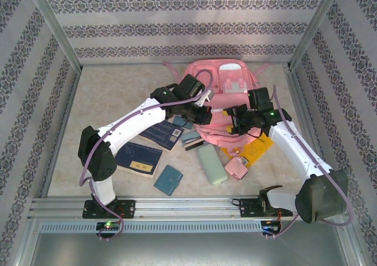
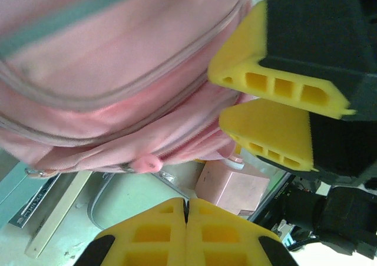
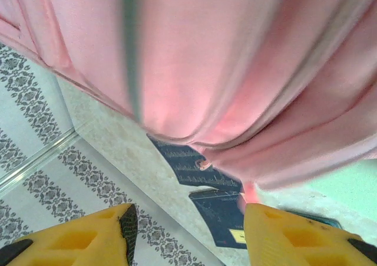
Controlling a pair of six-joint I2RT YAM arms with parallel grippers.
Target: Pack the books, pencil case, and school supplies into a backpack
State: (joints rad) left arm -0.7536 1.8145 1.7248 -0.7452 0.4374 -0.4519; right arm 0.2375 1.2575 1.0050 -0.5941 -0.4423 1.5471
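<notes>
Seen from above, a large pink fabric backpack (image 1: 219,130) lies at the table's far centre. Two dark navy flat books (image 1: 159,135), a pale mint-green oblong pencil case (image 1: 212,163) and a yellow-orange book (image 1: 260,148) lie just in front of it. From the left wrist, the left gripper (image 2: 187,213) shows its jaws pressed together, empty, close to the backpack's zip. From the right wrist, the right gripper (image 3: 188,230) stands partly open near the pink fabric, gripping nothing.
</notes>
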